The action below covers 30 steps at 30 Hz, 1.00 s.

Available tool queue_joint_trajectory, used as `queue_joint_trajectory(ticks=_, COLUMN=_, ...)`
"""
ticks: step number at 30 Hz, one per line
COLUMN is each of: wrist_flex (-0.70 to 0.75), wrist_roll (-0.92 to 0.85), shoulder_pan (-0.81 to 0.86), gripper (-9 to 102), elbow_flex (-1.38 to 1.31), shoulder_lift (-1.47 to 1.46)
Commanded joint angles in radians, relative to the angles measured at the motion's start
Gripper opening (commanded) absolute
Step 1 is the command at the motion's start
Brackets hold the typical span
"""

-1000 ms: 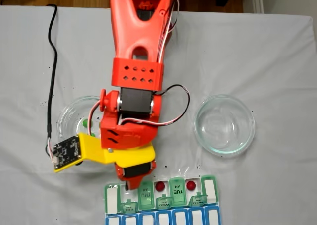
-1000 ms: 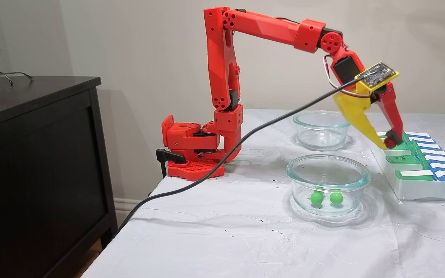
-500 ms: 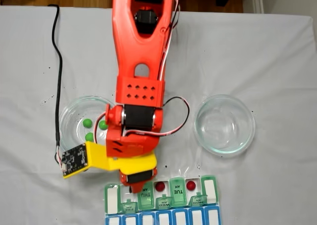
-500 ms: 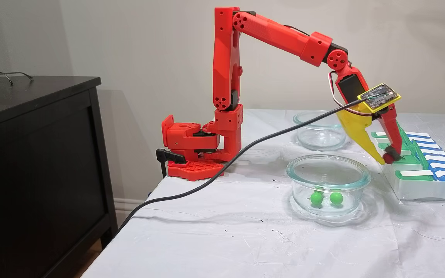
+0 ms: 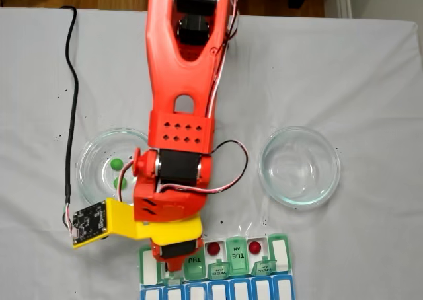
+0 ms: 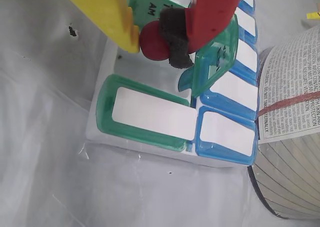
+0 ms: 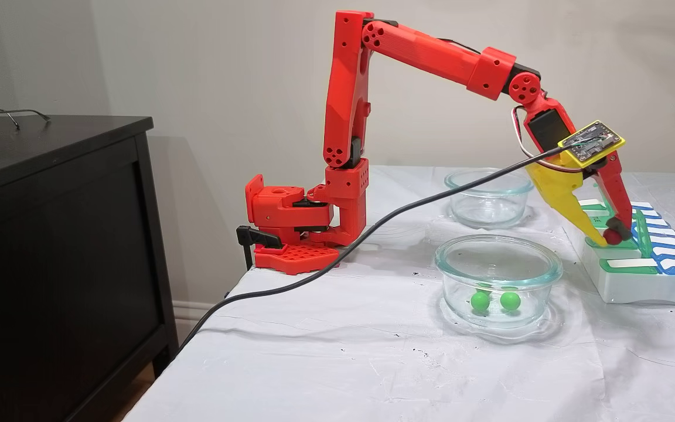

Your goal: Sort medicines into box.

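Observation:
A dark red pill (image 6: 153, 39) sits pinched between the yellow finger (image 6: 107, 9) and the black-padded red finger (image 6: 210, 12) of my gripper (image 6: 155, 44). The gripper hangs just above the box (image 6: 102, 132), beside a raised green lid (image 6: 212, 62). In a fixed view my gripper (image 7: 609, 239) hovers over the box (image 7: 636, 287), near its end. From above, my gripper (image 5: 173, 265) is over the box (image 5: 281, 254) by the THU lid, and two red pills (image 5: 213, 248) (image 5: 255, 248) lie in open compartments. Three green pills (image 7: 480, 300) (image 7: 510, 300) rest in the near glass dish (image 7: 498, 249).
An empty glass dish (image 5: 299, 166) stands right of the arm in a fixed view. A cylinder with a printed label (image 6: 290, 102) stands close beside the box. A black cable (image 7: 343, 252) trails across the table to the wrist. A dark cabinet (image 7: 50, 234) stands at the left.
The arm has stretched further out and lowered, carrying the red pill from the box's near edge to just above its compartments near the THU lid.

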Motion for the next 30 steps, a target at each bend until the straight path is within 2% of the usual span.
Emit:
queue_joint_trajectory(ticks=1, wrist_flex=0.009, wrist_roll=-0.017, shoulder_pan=0.014, gripper=0, elbow_flex=-0.133, shoulder_lift=0.026)
queue_joint_trajectory(ticks=6, wrist_flex=0.006, wrist_roll=-0.023, shoulder_pan=0.028, gripper=0, elbow_flex=-0.14, shoulder_lift=0.029)
queue_joint_trajectory(ticks=9, wrist_flex=-0.052, wrist_roll=-0.034, shoulder_pan=0.029, gripper=0, elbow_flex=-0.112, shoulder_lift=0.037)
queue_joint_trajectory(ticks=10, wrist_flex=-0.061, wrist_roll=-0.046, shoulder_pan=0.029, gripper=1, elbow_flex=-0.104, shoulder_lift=0.04)
queue_joint_trajectory(ticks=12, wrist_flex=-0.061, wrist_roll=-0.066, shoulder_pan=0.015, gripper=10, elbow_flex=-0.089, shoulder_lift=0.043)
queue_joint_trajectory(ticks=16, wrist_flex=-0.072, wrist_roll=-0.083, shoulder_pan=0.0, gripper=8, elbow_flex=-0.043, shoulder_lift=0.064)
queue_joint_trajectory(ticks=19, wrist_flex=-0.067, wrist_roll=-0.086, shoulder_pan=-0.003, gripper=15, elbow_flex=-0.032, shoulder_lift=0.074)
queue_joint_trajectory(ticks=30, wrist_flex=-0.052, wrist_roll=-0.091, shoulder_pan=-0.006, gripper=14, elbow_flex=-0.028, shoulder_lift=0.083)
